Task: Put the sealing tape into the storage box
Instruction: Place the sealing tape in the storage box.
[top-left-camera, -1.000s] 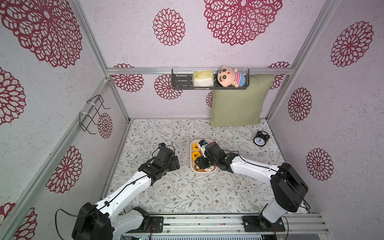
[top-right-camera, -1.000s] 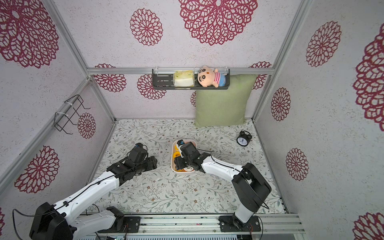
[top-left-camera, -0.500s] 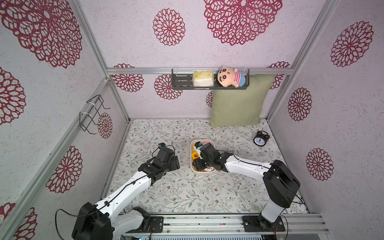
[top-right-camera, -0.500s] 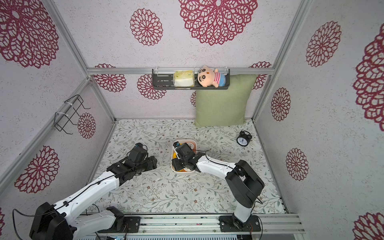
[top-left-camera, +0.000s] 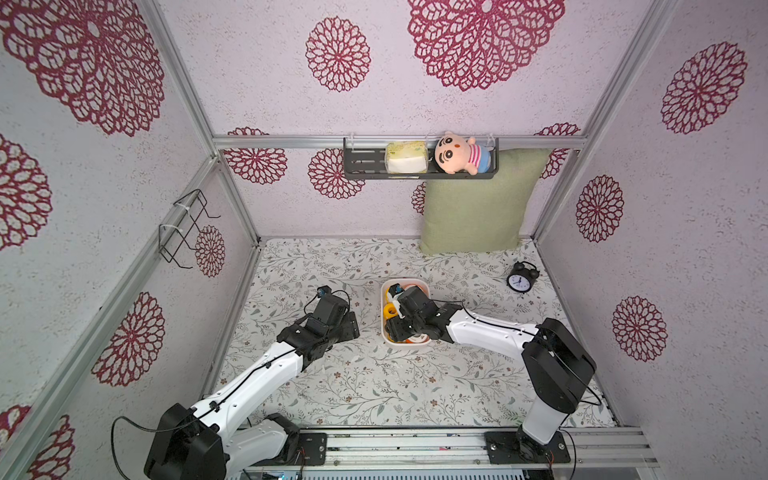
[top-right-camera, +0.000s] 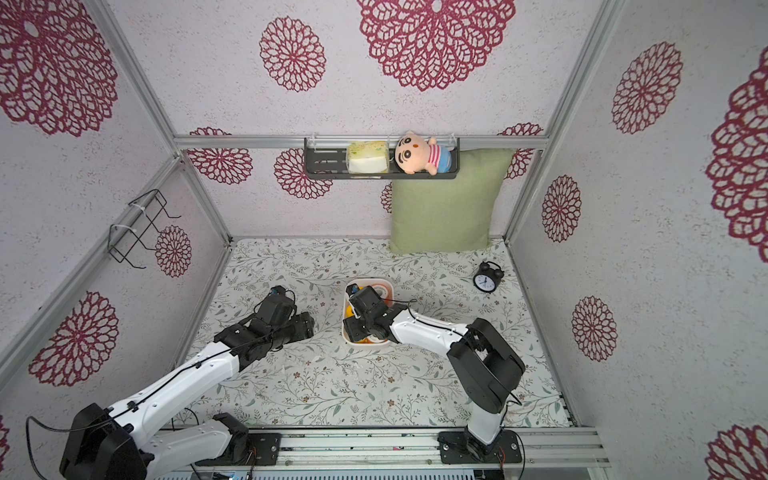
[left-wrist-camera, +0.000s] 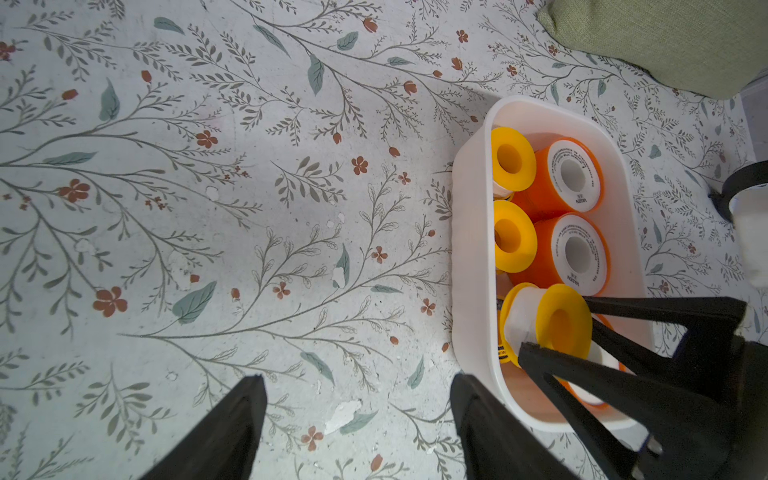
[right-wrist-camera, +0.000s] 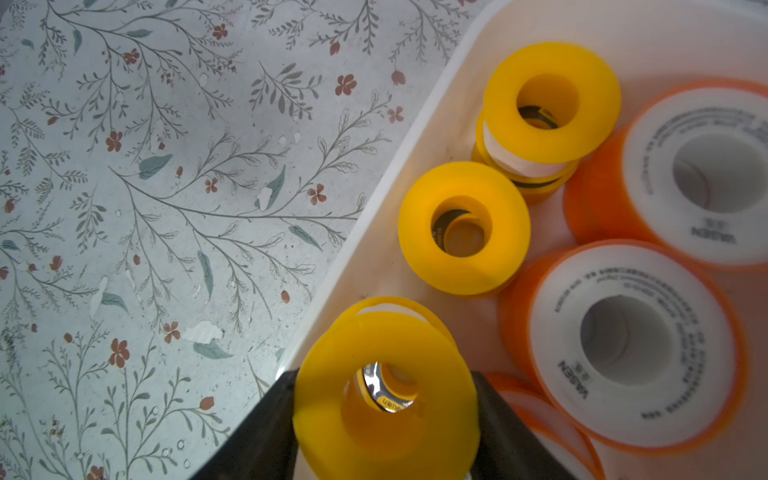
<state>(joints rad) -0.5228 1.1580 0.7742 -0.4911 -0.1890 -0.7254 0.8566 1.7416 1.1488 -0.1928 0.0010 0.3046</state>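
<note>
The storage box (top-left-camera: 384, 291) (top-right-camera: 345, 299), a shallow white tub, stands mid-mat and holds several sealing tape spools, yellow (left-wrist-camera: 512, 160) and orange with white faces (left-wrist-camera: 575, 253). My right gripper (right-wrist-camera: 384, 399) (top-left-camera: 394, 329) hangs over the box's near end. It is shut on a plain yellow sealing tape spool (right-wrist-camera: 386, 415) (left-wrist-camera: 561, 320), one black finger against each side of it. My left gripper (left-wrist-camera: 357, 378) (top-left-camera: 353, 326) stands open and empty well above the mat, left of the box wall (left-wrist-camera: 469, 249).
A black alarm clock (top-left-camera: 521, 280) stands at the back right. A green pillow (top-left-camera: 473, 208) leans on the back wall under a black shelf (top-left-camera: 365, 164) with a doll. A wire rack (top-left-camera: 183, 228) hangs on the left wall.
My right gripper has shifted a little left and nearer over the box with the yellow spool in it. The left arm has not moved.
</note>
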